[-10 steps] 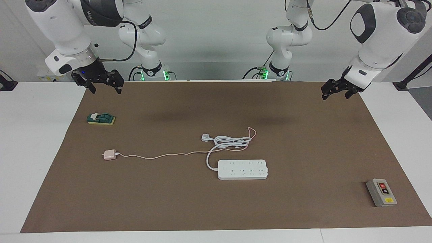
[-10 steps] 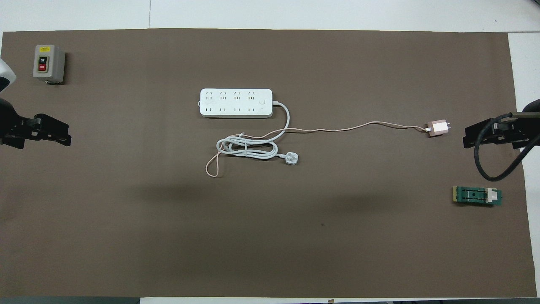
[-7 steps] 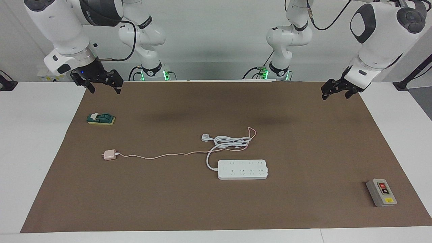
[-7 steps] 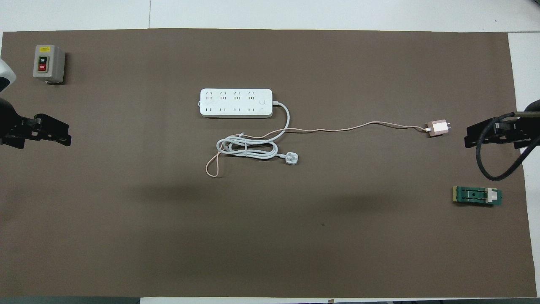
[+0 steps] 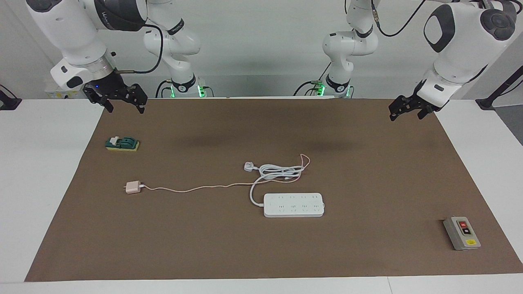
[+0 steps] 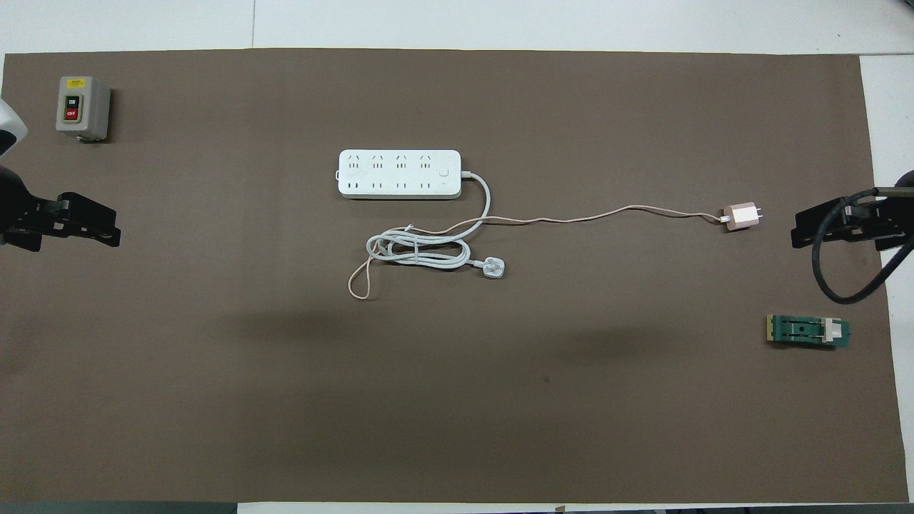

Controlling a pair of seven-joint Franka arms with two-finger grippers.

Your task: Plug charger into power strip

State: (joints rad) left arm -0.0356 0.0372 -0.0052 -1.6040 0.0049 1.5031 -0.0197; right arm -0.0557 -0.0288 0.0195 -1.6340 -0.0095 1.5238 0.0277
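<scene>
Brown matting [image 5: 367, 245] covers the white table. On it the charger [image 5: 132, 187] lies toward the right arm's end, prongs pointing away from the power strip [image 5: 293, 205], its cable trailing to mid-mat. Right gripper [image 5: 124, 105] and left gripper [image 5: 406, 114] hang raised over the mat's right and left edges, jaws fully spread, holding nothing, probably poised for pickup.
</scene>
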